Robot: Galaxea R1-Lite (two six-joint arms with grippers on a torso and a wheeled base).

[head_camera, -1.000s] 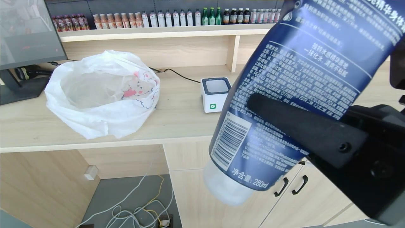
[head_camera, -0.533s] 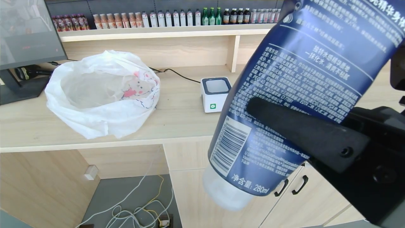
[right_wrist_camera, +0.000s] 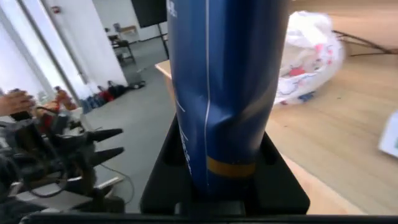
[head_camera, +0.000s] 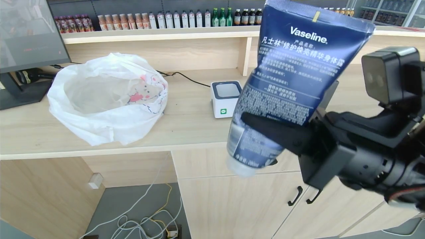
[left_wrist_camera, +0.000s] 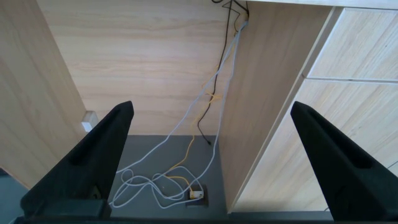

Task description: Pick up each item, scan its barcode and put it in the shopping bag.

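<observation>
While the left gripper (left_wrist_camera: 211, 112) hangs low in front of the cupboards with its fingers spread wide and nothing between them, the right gripper (head_camera: 265, 127) is clamped across the lower body of a dark blue soft plastic tube (head_camera: 292, 76). It holds the tube in the air, close to the head camera and on the near side of the pale wooden counter (head_camera: 186, 132). The tube tilts with its translucent cap (head_camera: 240, 169) pointing down. From the right wrist, the tube's wall (right_wrist_camera: 224, 93) looks dented where the fingers press.

That soft wall is the first risk: a squeezed tube could slide or twist in the grip during the swing. The printed back faces the head camera, and I cannot make out the barcode on it.

Farther in, a small white box scanner (head_camera: 226, 99) sits on the counter with its window facing up. If the arm does not turn the print toward that window, the scan would likely fail. A low pass could also knock the scanner.

Beyond, to the left, the thin white plastic shopping bag (head_camera: 106, 99) slumps open. Its floppy rim might catch the cap.
</observation>
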